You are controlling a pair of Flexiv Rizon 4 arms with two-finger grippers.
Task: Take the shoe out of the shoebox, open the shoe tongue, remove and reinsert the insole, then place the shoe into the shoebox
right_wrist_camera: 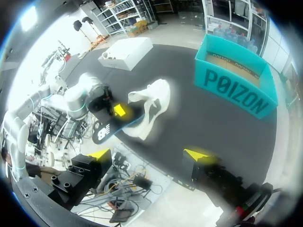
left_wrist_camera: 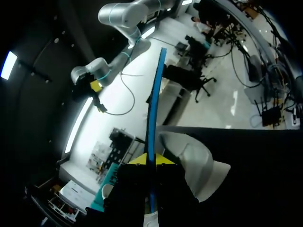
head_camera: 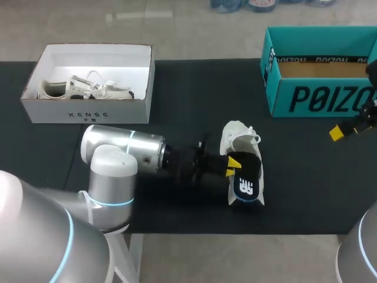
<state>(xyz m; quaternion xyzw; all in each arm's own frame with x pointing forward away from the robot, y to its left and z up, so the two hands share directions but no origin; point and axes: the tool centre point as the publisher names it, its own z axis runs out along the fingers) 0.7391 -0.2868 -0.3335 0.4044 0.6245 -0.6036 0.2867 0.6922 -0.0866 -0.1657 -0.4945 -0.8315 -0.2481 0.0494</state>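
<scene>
A white shoe (head_camera: 237, 137) lies on the black mat (head_camera: 177, 88) near the table's middle. My left gripper (head_camera: 234, 163) is shut on a black insole (head_camera: 247, 180) with a white logo, which sits over the shoe's rear half. In the left wrist view the insole (left_wrist_camera: 154, 104) shows edge-on as a thin blue strip between the yellow tips of the left gripper (left_wrist_camera: 151, 159), with the shoe (left_wrist_camera: 195, 163) just ahead. My right gripper (right_wrist_camera: 147, 155) stands wide open and empty, well off to the right (head_camera: 352, 127) of the shoe (right_wrist_camera: 155, 99). The teal shoebox (head_camera: 321, 97) is open.
A white shoebox (head_camera: 88, 109) at the back left holds another pale shoe (head_camera: 85, 88). The teal shoebox (right_wrist_camera: 236, 82) stands at the back right, close behind my right gripper. The mat's front edge runs just below the shoe.
</scene>
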